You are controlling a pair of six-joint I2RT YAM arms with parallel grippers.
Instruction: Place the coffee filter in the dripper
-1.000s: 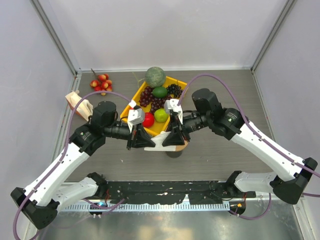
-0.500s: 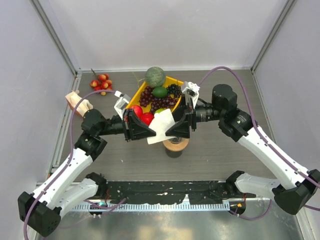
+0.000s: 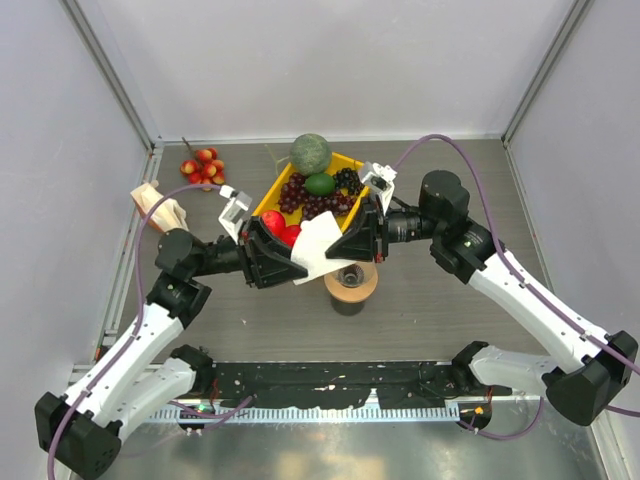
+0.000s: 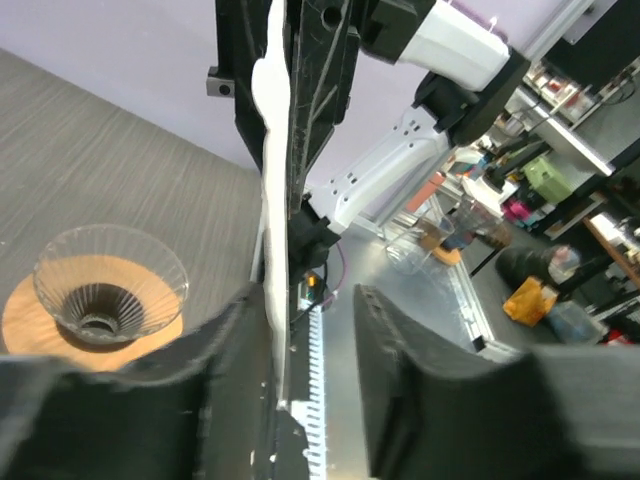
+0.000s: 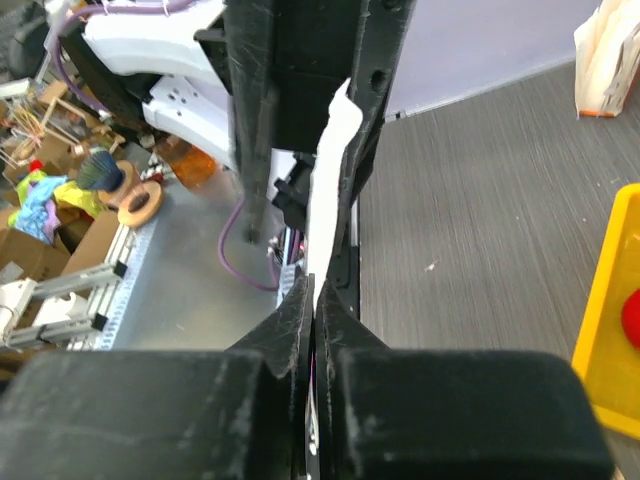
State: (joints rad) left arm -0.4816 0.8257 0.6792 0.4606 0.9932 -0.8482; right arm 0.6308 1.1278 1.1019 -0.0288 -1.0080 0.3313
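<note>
A moment ago both my grippers were high above the dripper (image 4: 110,290). Now they have gone up and back from it. The filter (image 3: 320,240) has come up with them. My right gripper (image 5: 312,297) opened, then pinched the filter again. My left gripper (image 4: 312,300) has let go a little.

A robotics lab or workshop is indicated by the grey table (image 3: 420,310) walled in by pale panels (image 3: 330,60) on metal framing (image 3: 110,70), with cluttered benches (image 4: 540,180), cardboard boxes (image 5: 28,248) and aluminium rails (image 5: 60,300) seen beyond.
</note>
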